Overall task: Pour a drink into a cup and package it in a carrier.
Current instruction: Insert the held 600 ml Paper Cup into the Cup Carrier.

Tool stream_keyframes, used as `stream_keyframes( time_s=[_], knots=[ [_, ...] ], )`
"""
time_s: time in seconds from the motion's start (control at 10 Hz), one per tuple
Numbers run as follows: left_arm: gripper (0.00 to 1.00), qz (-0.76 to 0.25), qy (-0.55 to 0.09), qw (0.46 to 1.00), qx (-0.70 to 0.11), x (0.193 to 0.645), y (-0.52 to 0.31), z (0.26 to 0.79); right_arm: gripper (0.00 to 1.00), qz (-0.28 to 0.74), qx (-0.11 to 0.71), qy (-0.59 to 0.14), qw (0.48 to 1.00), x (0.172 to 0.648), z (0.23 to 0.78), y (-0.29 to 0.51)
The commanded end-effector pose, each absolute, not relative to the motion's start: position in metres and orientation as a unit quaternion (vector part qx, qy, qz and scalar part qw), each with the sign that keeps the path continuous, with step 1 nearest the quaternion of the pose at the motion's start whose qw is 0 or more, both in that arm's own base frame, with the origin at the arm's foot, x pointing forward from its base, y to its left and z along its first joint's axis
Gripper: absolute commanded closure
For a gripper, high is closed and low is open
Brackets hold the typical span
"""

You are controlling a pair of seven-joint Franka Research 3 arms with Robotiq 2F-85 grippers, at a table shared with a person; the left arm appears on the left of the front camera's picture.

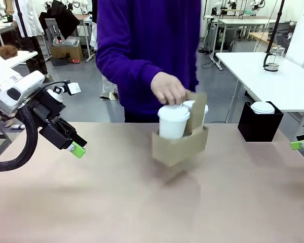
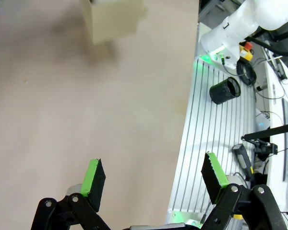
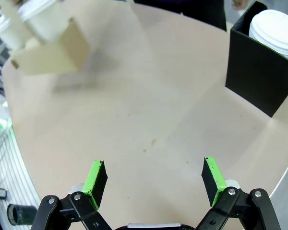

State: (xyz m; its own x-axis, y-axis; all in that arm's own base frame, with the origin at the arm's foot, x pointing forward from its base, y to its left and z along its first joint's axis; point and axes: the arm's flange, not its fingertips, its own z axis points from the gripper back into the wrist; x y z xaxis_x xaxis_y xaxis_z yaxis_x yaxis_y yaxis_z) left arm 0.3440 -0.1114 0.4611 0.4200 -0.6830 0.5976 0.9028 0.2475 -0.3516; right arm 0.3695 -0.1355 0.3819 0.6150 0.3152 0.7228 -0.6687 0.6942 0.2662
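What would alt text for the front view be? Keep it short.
A person's hand lifts a brown cardboard carrier holding two lidded white cups just above the tan table. The left gripper hangs open at picture left, empty; a black box of lids stands at right.

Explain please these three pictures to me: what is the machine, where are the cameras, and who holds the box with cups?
Two robot arms share a table with a person. One camera looks across the table; the others ride on each wrist, looking past that gripper's green-tipped fingers. The left gripper and right gripper are both open and empty. The person's hand holds the brown carrier by its handle, tilted, apparently just above the table, with two lidded white cups inside. A black box with white lids stands at the right.
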Motion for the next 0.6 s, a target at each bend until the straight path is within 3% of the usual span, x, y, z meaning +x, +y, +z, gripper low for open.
stream_keyframes(
  time_s=[0.0, 0.5],
  knots=[
    [0.0, -0.518, -0.161, 0.771, -0.333, 0.3455, -0.1098, 0.4616, 0.0, 0.287, 0.263, -0.333, 0.859, 0.3701, 0.3841, -0.137],
    [0.0, -0.518, -0.161, 0.771, -0.333, 0.3455, -0.1098, 0.4616, 0.0, 0.287, 0.263, -0.333, 0.859, 0.3701, 0.3841, -0.137]
  ],
)
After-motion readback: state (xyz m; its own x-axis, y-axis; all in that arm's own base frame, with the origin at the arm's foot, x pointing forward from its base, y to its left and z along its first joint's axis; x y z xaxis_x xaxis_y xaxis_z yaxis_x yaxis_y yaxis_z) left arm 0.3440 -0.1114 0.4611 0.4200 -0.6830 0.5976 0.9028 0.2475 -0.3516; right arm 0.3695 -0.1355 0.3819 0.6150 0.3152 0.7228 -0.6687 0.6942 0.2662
